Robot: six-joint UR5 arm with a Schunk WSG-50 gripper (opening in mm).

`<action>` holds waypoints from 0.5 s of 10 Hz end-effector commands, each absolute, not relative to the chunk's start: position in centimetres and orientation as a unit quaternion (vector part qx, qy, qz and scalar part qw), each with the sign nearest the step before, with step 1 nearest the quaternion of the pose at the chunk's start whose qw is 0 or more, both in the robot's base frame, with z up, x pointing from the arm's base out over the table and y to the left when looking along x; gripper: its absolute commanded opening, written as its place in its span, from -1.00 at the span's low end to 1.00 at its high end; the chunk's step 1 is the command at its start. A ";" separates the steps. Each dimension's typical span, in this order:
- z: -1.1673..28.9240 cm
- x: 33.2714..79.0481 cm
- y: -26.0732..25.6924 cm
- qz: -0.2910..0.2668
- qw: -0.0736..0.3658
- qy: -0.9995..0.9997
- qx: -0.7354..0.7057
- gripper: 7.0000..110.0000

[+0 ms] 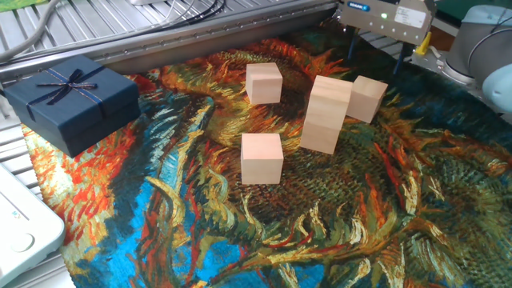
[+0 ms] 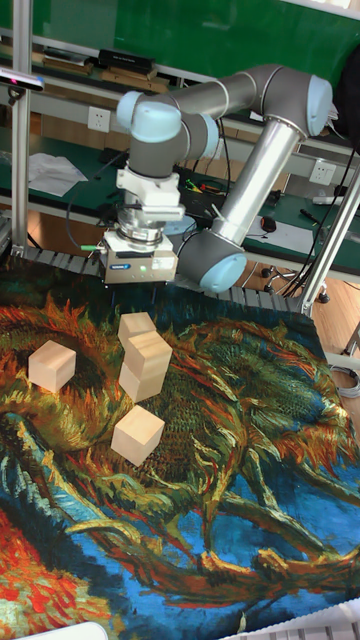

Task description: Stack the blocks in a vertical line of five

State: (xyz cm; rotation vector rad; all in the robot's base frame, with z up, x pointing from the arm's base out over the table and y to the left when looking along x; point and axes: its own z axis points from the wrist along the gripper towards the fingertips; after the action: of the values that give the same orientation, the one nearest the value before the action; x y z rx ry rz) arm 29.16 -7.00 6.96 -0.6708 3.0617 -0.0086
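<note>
Fixed view shows the gripper (image 1: 382,50) at the upper right, fingers spread and empty, above a lone block (image 1: 367,98). A two-block stack (image 1: 326,114) stands at centre.

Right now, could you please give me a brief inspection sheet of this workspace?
Surface: painted cloth covers the table.
Job's things: stack of two blocks; three single blocks on the cloth: front, back, right, behind the stack.
Clutter: navy gift box at the cloth's left edge.
Hand: above the right block, holding nothing; finger gap unclear.
Cables: black cables behind the table.
Surroundings: benches and a green wall.
</note>
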 end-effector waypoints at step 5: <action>5.9 31.9 -5.9 0.028 0.031 0.982 -0.183 0.57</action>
State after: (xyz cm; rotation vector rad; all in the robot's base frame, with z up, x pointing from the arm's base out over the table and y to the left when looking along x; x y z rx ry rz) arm 31.02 -6.13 6.02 -0.6095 3.0421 0.0304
